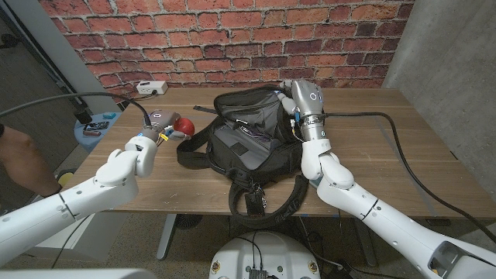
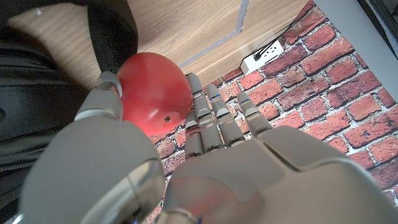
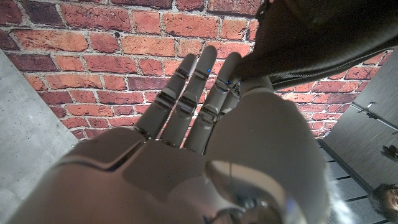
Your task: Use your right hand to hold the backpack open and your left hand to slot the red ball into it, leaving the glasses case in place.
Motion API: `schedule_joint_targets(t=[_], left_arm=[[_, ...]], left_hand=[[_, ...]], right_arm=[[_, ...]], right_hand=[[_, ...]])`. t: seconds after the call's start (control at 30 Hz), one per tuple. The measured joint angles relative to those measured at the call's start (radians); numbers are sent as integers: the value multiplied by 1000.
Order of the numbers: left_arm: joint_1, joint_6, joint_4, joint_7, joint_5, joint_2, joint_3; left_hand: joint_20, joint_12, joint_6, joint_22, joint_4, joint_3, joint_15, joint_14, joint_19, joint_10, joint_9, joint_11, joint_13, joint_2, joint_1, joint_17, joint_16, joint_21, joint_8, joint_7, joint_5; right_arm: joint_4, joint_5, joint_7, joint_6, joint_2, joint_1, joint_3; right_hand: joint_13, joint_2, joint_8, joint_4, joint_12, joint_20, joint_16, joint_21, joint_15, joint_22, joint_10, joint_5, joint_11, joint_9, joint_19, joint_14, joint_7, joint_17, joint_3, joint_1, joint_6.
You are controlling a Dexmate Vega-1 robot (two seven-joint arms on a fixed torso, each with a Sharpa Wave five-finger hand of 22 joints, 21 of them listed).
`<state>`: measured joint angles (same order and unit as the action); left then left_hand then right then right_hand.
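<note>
A black backpack (image 1: 248,136) lies in the middle of the table with its mouth gaping towards me. My right hand (image 1: 301,99) is at the far right rim of the opening and holds the black fabric (image 3: 317,43) up between thumb and fingers (image 3: 193,87). To the left of the bag, my left hand (image 1: 153,126) grips the red ball (image 1: 184,125) just above the table, a short way from the bag's left side. In the left wrist view the ball (image 2: 152,90) sits between thumb and fingers (image 2: 214,121), with the backpack (image 2: 37,81) close beside it.
A white power strip (image 1: 151,87) lies at the table's far left edge by the brick wall. A thick black cable (image 1: 403,147) runs over the right side of the table. The bag's straps (image 1: 260,198) hang over the front edge. A person's arm (image 1: 15,155) is at the left.
</note>
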<state>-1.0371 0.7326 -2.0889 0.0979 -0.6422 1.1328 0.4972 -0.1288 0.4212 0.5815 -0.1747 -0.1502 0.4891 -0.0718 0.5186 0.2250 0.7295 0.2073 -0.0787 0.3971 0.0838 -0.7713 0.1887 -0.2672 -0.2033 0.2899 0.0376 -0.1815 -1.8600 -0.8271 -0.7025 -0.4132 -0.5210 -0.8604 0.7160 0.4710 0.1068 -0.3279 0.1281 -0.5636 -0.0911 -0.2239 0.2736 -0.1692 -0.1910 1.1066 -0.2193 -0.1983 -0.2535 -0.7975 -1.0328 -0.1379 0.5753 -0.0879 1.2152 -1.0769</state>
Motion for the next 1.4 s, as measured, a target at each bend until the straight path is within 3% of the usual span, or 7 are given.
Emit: schedule_joint_targets(t=[0.4,0.73,1.4], left_arm=[[-73,64,-111,2,3,56,-49],[-96,87,-168,7,-1,76,-70],[-43,28,-185,0,-37,12,-36]], left_hand=[[-5,0,6,0,0,-8,-5,5,-5,6,0,-2,9,-1,1,0,0,4,-1,-4,0],[-5,0,9,0,1,-15,-5,5,-5,12,0,-2,18,-2,2,0,0,6,-2,-5,-4],[-5,-2,10,0,0,-17,-5,16,-5,13,0,-2,32,-2,2,0,0,6,-8,-4,-4]], right_arm=[[24,9,-2,-3,1,25,-1],[42,24,-3,0,1,39,-2],[55,48,-24,0,-1,47,-13]], right_hand=[[5,0,-1,-4,0,0,7,0,5,0,0,0,0,-5,0,5,0,7,4,0,0],[6,0,-1,-4,0,0,7,0,5,0,0,-2,0,-5,0,5,0,7,4,0,0],[13,0,0,-5,0,2,7,0,3,-2,-4,-8,-4,-9,9,7,0,14,11,0,0]])
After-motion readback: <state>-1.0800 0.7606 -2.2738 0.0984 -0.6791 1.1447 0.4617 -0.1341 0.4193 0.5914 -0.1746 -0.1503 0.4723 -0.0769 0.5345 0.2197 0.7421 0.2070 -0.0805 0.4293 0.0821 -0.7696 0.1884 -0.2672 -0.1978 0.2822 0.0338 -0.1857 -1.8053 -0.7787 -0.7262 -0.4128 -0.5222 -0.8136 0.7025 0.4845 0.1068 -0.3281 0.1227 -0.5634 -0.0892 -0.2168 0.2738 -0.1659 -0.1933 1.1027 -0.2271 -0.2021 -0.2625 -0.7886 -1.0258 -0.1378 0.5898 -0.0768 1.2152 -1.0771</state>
